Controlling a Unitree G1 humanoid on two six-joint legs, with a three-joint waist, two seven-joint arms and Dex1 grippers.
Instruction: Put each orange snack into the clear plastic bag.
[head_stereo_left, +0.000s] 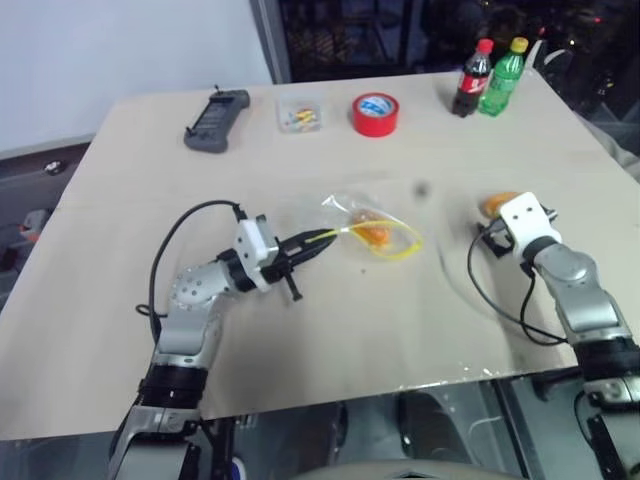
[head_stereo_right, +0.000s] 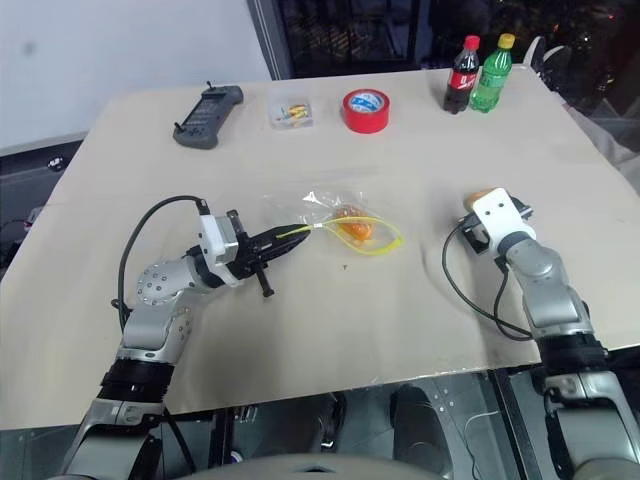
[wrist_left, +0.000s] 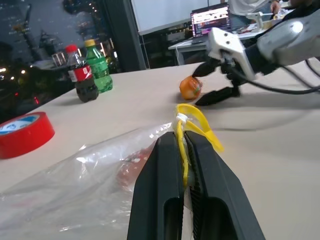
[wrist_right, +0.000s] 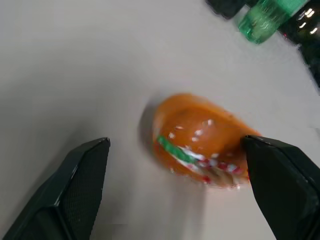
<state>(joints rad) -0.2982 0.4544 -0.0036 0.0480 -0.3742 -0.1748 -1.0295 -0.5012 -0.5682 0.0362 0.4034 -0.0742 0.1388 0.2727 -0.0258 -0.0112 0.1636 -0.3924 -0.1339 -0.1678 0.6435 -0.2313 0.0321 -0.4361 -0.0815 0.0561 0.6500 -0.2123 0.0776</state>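
Note:
My left gripper (head_stereo_left: 312, 243) is shut on the yellow seal strip of the clear plastic bag (head_stereo_left: 345, 212), which lies crinkled on the table's middle. One orange snack (head_stereo_left: 375, 234) sits inside the bag by its mouth. In the left wrist view the strip runs between the closed fingers (wrist_left: 165, 170). A second orange snack (wrist_right: 197, 137) lies bare on the table at the right. My right gripper (wrist_right: 176, 142) is open, with one finger on each side of that snack (head_stereo_left: 496, 203). Its wrapper shows green and red print.
Along the far edge stand a black controller (head_stereo_left: 217, 120), a small clear box of yellow bits (head_stereo_left: 300, 114), a red tape roll (head_stereo_left: 375, 114), a cola bottle (head_stereo_left: 473, 78) and a green bottle (head_stereo_left: 503, 76). The table's right edge runs close behind the right arm.

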